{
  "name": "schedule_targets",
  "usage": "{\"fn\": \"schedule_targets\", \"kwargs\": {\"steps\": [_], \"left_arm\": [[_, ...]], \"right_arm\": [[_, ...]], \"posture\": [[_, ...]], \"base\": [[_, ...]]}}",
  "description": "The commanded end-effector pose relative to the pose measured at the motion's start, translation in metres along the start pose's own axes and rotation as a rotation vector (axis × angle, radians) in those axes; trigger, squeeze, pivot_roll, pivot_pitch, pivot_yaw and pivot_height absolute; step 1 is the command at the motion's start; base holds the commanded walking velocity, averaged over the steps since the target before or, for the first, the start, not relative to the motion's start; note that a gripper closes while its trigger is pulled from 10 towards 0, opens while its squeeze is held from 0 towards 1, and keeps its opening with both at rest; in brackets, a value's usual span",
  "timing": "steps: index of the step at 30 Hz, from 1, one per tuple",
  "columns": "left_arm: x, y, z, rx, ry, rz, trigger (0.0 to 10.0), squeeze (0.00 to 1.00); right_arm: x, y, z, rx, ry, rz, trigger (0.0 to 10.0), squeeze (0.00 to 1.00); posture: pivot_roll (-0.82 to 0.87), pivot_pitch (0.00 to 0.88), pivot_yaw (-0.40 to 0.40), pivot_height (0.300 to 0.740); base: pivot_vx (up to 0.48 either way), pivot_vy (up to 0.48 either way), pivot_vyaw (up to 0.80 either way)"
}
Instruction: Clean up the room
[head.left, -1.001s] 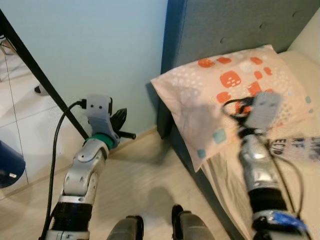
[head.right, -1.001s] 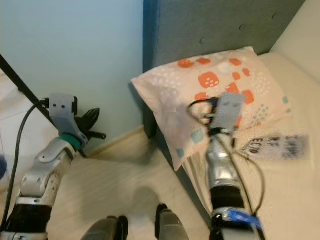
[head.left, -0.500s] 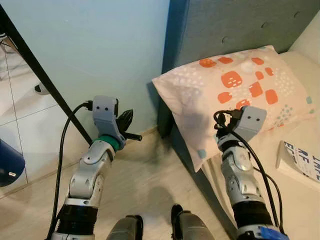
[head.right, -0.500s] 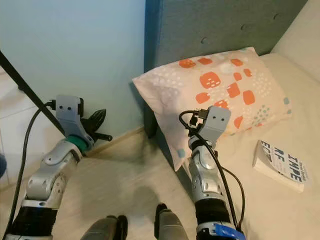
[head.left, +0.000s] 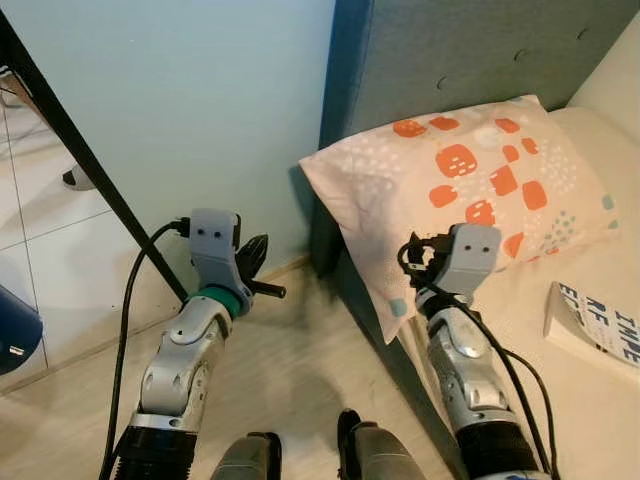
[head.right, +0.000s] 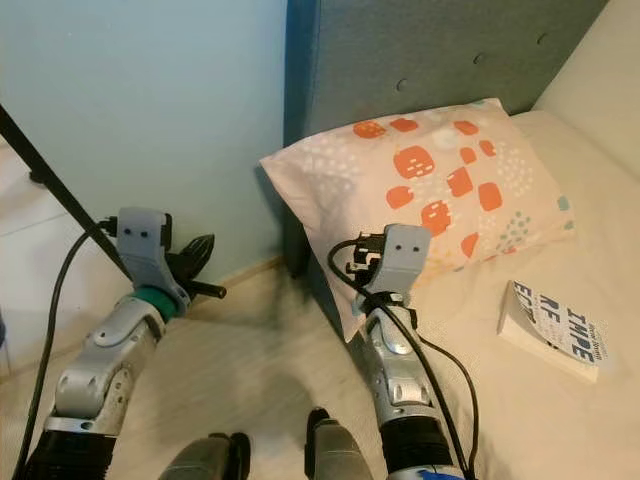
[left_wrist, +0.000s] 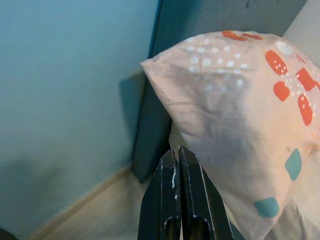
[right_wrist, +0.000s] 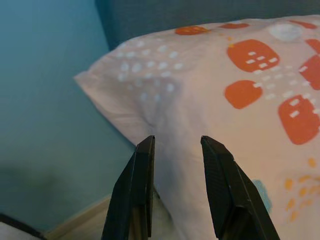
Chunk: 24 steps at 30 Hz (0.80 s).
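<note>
The right gripper (right_wrist: 177, 190), fingers parted and empty, points at the pillow (head.left: 470, 190) overhanging the bed (head.right: 470, 400), moving away after letting go of the book, while the left gripper (left_wrist: 177, 172) waits pinched together.

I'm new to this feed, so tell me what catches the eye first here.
The pale pillow with orange patches stands out most, propped against the grey-blue headboard at the bed's corner and overhanging the edge. The right gripper is open and points at the pillow's near corner, while the left gripper is shut, held over the wooden floor by the wall. A book lies on the mattress beside the pillow.
</note>
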<state>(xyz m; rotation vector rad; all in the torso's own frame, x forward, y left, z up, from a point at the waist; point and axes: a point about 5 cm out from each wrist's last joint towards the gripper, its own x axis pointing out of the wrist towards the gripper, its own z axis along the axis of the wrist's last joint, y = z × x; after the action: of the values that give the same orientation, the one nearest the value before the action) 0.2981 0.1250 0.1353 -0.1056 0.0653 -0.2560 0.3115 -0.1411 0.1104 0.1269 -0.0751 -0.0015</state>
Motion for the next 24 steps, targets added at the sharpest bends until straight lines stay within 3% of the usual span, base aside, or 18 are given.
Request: {"fn": "schedule_targets", "kwargs": {"steps": [1,16,24], "left_arm": [[-0.001,-0.0016,-0.0045,-0.006,0.017,-0.002,10.0,0.0],[0.0,-0.0001,-0.0059,-0.079,0.051,-0.004,10.0,0.0],[-0.0008,-0.0012,-0.0058,-0.027,0.047,-0.007,10.0,0.0]], "right_arm": [[-0.0037,-0.0071,-0.0046,0.001,0.019,-0.022,10.0,0.0],[-0.0027,-0.0106,-0.004,0.016,0.025,-0.037,10.0,0.0],[-0.0022,-0.0113,-0.0041,0.02,0.028,-0.037,10.0,0.0]], "posture": [[-0.04,0.129,-0.006,0.74],[-0.03,0.128,-0.002,0.74],[-0.03,0.127,-0.002,0.74]], "base": [[0.0,0.0,-0.8],[0.0,0.0,-0.79],[0.0,0.0,-0.79]]}}
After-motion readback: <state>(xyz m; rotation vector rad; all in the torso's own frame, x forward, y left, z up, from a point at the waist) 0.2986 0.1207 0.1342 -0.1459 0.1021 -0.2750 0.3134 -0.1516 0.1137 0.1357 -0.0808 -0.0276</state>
